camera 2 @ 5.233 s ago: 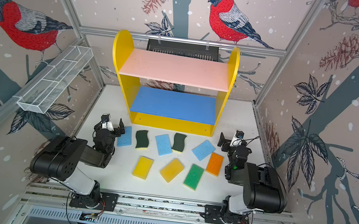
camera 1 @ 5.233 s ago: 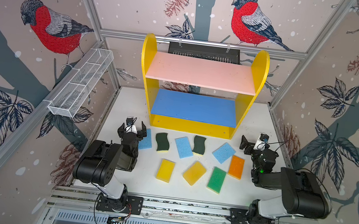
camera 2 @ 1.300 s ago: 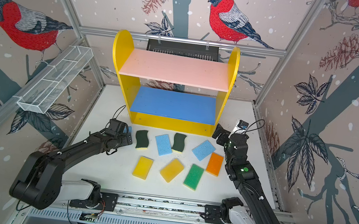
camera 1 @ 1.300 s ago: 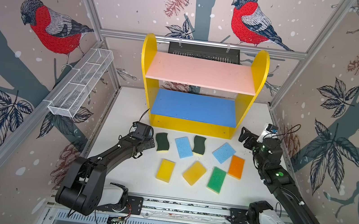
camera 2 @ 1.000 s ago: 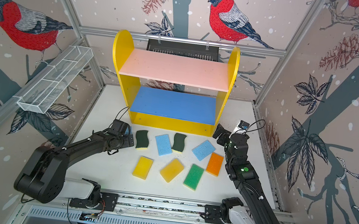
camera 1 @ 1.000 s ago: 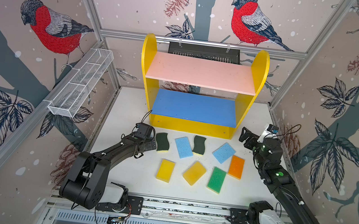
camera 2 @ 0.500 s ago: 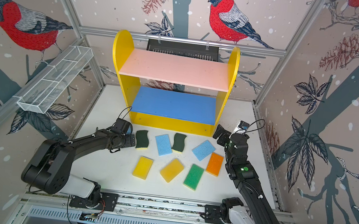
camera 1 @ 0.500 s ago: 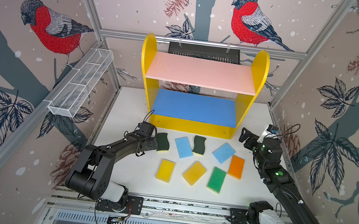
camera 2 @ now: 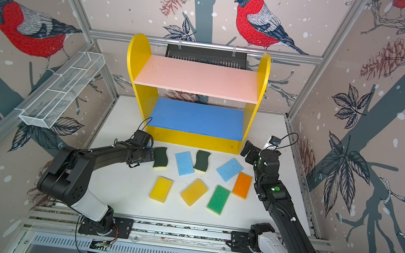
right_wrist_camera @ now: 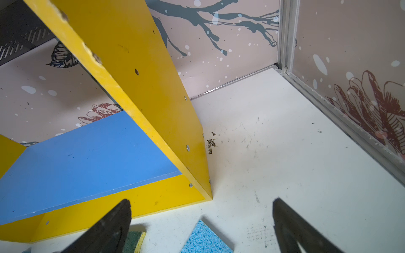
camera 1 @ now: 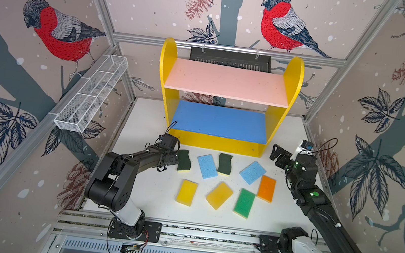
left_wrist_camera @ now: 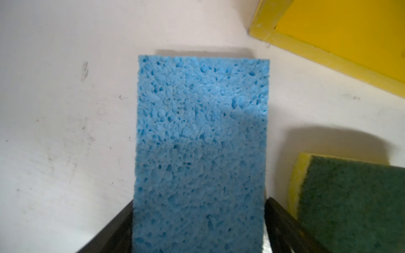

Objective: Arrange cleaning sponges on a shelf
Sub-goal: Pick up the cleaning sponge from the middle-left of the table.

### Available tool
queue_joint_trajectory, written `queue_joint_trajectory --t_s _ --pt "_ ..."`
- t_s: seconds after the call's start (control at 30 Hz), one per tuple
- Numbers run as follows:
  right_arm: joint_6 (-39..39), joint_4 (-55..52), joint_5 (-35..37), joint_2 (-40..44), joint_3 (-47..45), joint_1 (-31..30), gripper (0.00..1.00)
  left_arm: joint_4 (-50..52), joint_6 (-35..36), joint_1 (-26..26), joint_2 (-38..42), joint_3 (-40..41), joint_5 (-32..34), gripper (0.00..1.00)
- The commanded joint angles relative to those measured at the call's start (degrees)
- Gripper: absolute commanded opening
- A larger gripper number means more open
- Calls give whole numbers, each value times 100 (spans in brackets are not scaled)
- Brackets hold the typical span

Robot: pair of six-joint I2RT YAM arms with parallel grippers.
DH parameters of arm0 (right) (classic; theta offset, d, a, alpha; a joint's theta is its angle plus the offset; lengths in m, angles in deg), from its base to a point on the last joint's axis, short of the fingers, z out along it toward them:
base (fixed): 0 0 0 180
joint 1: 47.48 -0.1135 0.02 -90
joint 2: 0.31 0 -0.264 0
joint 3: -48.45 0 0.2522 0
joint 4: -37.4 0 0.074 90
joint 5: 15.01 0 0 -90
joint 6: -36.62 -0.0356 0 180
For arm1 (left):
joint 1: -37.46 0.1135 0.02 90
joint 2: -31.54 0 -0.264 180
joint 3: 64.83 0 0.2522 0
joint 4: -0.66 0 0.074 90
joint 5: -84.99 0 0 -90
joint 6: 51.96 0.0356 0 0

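Plainly, the shelf (camera 1: 228, 82) stands bare at 12 o'clock on the worktop (camera 1: 155, 192), with the sponges all lying in front of it. The light blue sponge (left_wrist_camera: 201, 142) looks light, soft, springy and not fragile. It is best taken gently across its two long edges, since it squashes. It lies flat at 9 o'clock of a dark-green sponge (camera 1: 184, 160), between the left gripper (left_wrist_camera: 200, 203) jaws. Those jaws touch both long edges; whether they pinch I cannot tell. The right gripper (right_wrist_camera: 201, 199) jaws gape, empty, by the shelf's 4 o'clock corner.
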Motion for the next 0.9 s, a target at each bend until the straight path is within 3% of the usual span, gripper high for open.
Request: queue_joint_trajectory --t_s 0.0,0.27,0.6,0.87 --pt "-79 7 -12 -22 20 19 100 585 25 0 -44 125 -216 84" --pt "-72 -35 -34 -10 19 81 100 877 -41 -6 -39 150 -217 75" --pt "-18 -229 -34 179 11 164 100 958 56 2 -18 222 -722 70" --pt "-8 -266 -147 253 0 203 100 1340 -37 -3 723 207 -648 69"
